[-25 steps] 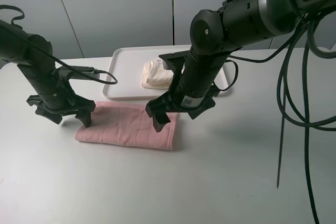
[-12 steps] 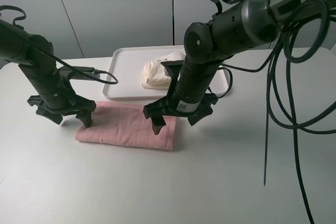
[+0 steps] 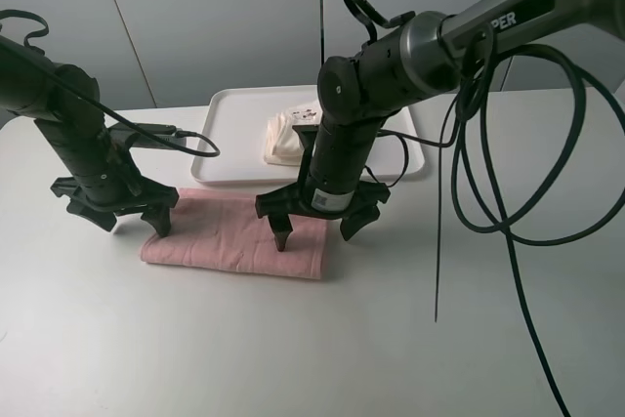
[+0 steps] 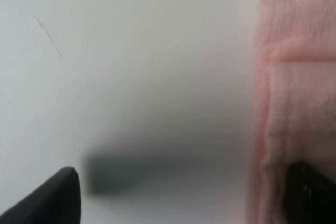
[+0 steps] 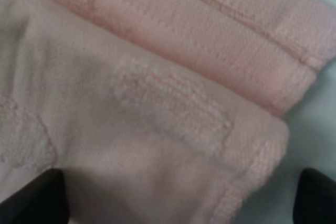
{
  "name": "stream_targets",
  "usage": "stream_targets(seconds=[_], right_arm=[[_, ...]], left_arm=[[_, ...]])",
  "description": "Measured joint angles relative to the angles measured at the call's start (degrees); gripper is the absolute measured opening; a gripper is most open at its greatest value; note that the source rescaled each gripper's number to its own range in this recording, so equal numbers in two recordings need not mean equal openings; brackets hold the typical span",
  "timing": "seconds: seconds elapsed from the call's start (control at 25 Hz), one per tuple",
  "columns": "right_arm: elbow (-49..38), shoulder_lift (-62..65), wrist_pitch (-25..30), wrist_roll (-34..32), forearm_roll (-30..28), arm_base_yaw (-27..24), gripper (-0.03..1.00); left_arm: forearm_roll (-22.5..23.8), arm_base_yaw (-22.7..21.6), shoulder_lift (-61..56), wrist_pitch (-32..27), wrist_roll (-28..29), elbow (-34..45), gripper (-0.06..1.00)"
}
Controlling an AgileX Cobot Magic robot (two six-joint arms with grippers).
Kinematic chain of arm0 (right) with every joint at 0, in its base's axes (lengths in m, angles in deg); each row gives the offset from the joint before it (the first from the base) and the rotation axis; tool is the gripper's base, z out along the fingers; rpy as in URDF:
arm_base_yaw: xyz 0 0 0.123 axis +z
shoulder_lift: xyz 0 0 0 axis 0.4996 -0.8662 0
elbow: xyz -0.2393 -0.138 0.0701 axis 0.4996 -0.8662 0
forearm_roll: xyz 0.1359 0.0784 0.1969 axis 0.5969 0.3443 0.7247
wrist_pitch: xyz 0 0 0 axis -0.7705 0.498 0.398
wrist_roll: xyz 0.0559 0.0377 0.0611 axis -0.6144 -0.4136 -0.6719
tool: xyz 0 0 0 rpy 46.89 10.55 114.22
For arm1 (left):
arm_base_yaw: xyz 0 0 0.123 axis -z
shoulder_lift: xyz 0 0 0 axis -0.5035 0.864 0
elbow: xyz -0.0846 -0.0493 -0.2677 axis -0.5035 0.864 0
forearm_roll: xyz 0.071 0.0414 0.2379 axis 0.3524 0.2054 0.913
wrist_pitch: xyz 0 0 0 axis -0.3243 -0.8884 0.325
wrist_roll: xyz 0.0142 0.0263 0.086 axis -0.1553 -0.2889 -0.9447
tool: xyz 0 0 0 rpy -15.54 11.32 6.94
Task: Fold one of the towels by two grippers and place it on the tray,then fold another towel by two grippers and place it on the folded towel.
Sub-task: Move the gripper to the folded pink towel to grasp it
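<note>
The pale pink towel (image 3: 220, 236) lies folded into a long strip on the table in front of the tray (image 3: 227, 114). The cream-white towel (image 3: 286, 139) sits folded on the tray. My left gripper (image 3: 134, 225) is open and points down at the strip's left end. The left wrist view shows my left gripper (image 4: 181, 198) with one finger on bare table and the other at the pink towel's (image 4: 294, 77) edge. My right gripper (image 3: 314, 233) is open and straddles the strip's right end. Seen from the right wrist, that open right gripper (image 5: 178, 198) hangs just above the pink towel's corner (image 5: 157, 103).
The white table (image 3: 146, 339) extends in front of and to the right of the towel. Black cables (image 3: 488, 202) hang in loops from the right arm over the table's right half. A grey wall stands behind the tray.
The right arm has swung left and its gripper has shifted slightly left along the pink towel. The left arm and both towels have not moved.
</note>
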State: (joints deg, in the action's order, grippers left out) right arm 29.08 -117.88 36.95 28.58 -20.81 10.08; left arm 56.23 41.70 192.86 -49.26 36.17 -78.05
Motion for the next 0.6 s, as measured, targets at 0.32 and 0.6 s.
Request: stream_targets(seconds=[0.32,0.6], right_arm=[[0.42,-0.68,-0.23,-1.5,-0.11,0.0,0.74],[0.45,-1.53,-0.8,-1.94,-0.11,0.0,0.45]], left_arm=[[1.08,0.0,0.0,-0.08,0.13,0.0,1.0],[1.82,0.0,0.0,-0.21,0.56,0.0,1.0]])
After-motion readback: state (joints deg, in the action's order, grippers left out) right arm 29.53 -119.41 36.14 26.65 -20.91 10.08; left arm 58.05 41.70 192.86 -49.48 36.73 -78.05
